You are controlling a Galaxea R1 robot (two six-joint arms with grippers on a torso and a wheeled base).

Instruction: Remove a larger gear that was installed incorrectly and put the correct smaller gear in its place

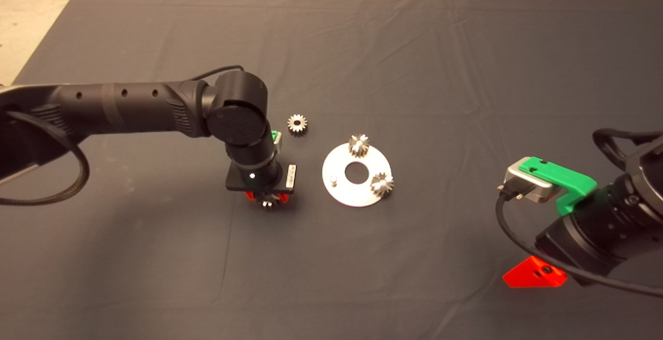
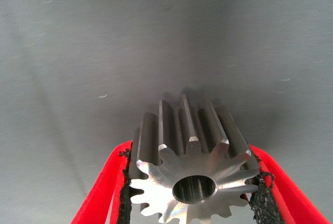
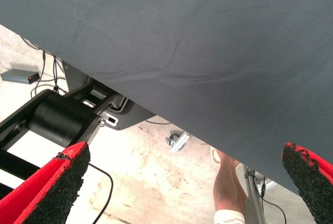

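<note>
Dark-mat desk. Left pincer pinches bright silver star-toothed larger gear by flanks — solid steel, heavy, slick; hold teeth. Right pincer spread, parked off desk edge.

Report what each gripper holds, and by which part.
The left gripper holds the larger gear by its toothed rim, jaws on opposite sides, bore facing the wrist camera. The right gripper holds nothing; its jaws are wide open.

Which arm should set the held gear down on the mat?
Left. The left gripper is shut on the larger gear, low over the mat beside the plate. The right gripper waits open at the mat's edge.
</note>
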